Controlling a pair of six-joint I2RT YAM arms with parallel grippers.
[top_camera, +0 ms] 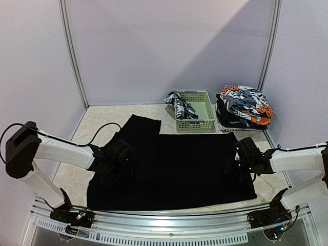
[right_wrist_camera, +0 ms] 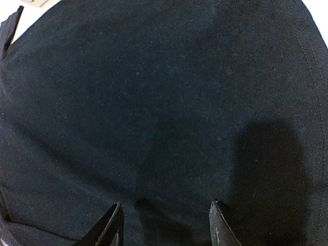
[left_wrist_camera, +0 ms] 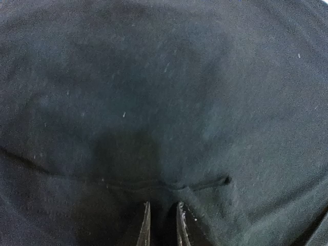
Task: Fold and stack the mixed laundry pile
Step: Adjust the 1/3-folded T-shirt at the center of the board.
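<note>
A large plain black cloth (top_camera: 179, 169) lies spread flat over the middle of the table, one flap reaching back at its far left. My left gripper (top_camera: 114, 163) rests low on the cloth's left part. In the left wrist view its fingertips (left_wrist_camera: 146, 228) stand narrowly apart over the black cloth (left_wrist_camera: 164, 102) just behind a seam line. My right gripper (top_camera: 233, 164) sits over the cloth's right part. Its fingers (right_wrist_camera: 218, 225) are spread wide above flat black cloth (right_wrist_camera: 154, 92), holding nothing.
A pale green slotted basket (top_camera: 197, 123) stands at the back, with a black-and-white patterned garment (top_camera: 180, 105) draped over its left rim. Right of it is a stack of orange-blue-white printed pieces (top_camera: 245, 105). Walls close in the left and right sides.
</note>
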